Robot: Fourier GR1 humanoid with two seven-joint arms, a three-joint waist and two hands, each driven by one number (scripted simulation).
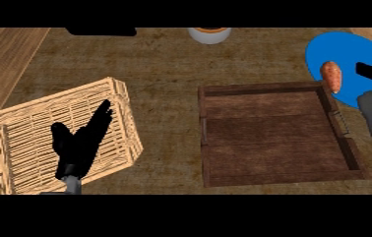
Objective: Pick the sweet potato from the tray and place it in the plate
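Sweet potato point(332, 76) — on blue plate point(327, 49)

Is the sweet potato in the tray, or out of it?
Out. The sweet potato lies on the blue plate, beyond the wooden tray's right corner; no potato shows inside the tray.

Your robot's left hand point(81, 141), black with a thumb and fingers, shows at about eight o'clock in the head view. Its fingers are straight and close together, pointing toward one o'clock, with the thumb spread out toward eleven o'clock. Its grey forearm point(70, 184) enters from the lower edge at about seven o'clock. At three o'clock, against the right edge, you see only a small black part of the right hand point(364, 70) and a strip of grey forearm point(365, 105) below it; its finger pose is hidden.
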